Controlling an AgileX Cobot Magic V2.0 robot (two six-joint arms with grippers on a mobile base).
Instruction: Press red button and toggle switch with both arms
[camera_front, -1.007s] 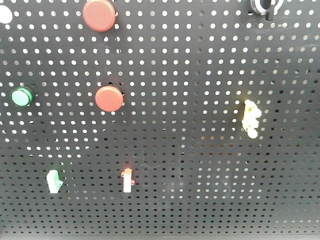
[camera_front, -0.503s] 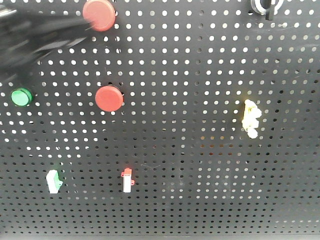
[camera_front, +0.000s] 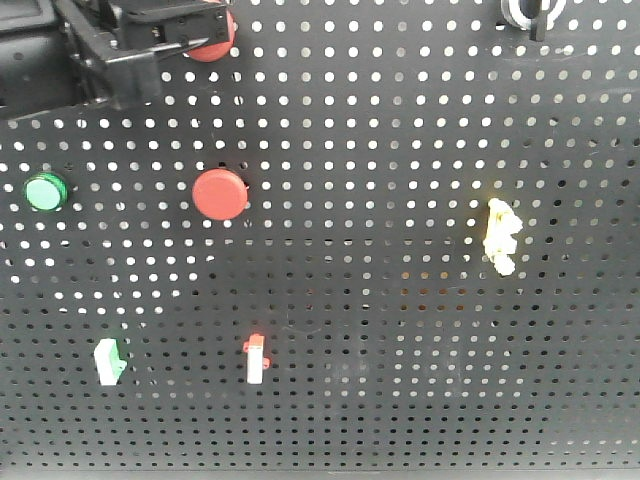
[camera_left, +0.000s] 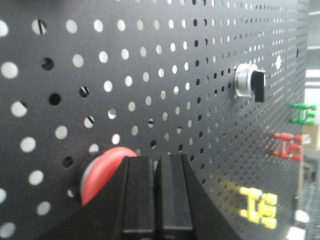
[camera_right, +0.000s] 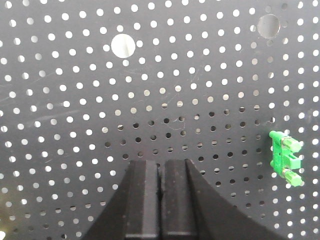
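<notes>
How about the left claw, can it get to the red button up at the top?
Probably yes. The shut left claw sits right beside the top red button, with nothing showing between them. Whether they touch, I cannot tell.

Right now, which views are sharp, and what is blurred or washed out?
Exterior front-facing view: sharp overall, holes in the pegboard glow from backlight, the left gripper is a dark mass with little detail. Left wrist view: the red button and yellow clip are soft, the rotary switch crisper, right edge washed out. Right wrist view: pegboard and green clip sharp, right gripper dark.
</notes>
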